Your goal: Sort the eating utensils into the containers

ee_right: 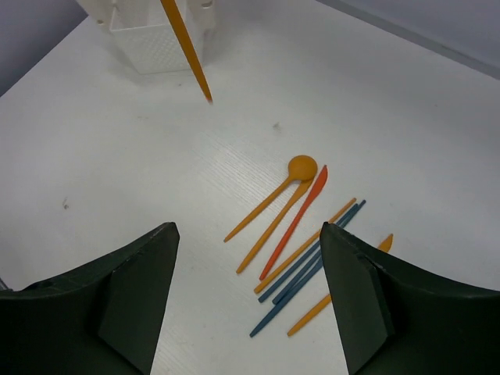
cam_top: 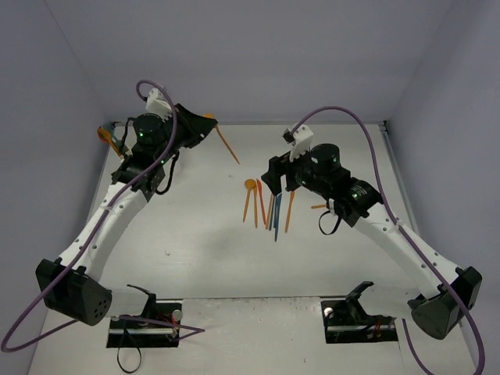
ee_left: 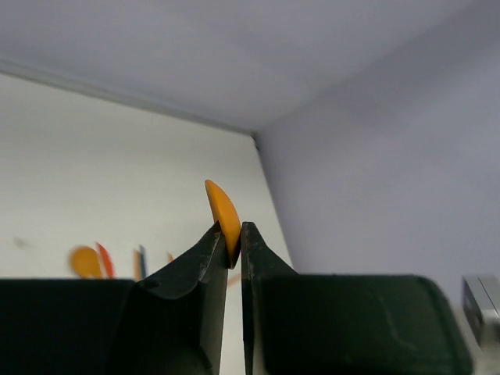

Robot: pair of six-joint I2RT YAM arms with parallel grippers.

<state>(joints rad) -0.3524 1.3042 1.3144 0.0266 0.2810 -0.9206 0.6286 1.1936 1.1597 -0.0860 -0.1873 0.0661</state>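
Observation:
My left gripper (cam_top: 205,125) is shut on the bowl end of an orange spoon (cam_top: 226,144), held in the air at the back left with the handle pointing down and right. In the left wrist view the orange bowl (ee_left: 223,209) sticks out between the closed fingertips (ee_left: 233,234). My right gripper (cam_top: 275,186) is open and empty above the loose utensils (cam_top: 266,205). These lie between its fingers (ee_right: 246,258): two orange spoons (ee_right: 301,168), a red knife (ee_right: 301,215), several blue pieces (ee_right: 308,269) and another orange piece (ee_right: 336,301). The white bin stands at the back left.
In the top view the bin is mostly hidden behind the left arm; orange and teal utensils (cam_top: 105,137) stick up there. A short orange piece (cam_top: 319,206) lies under the right arm. Grey walls close in the back and both sides.

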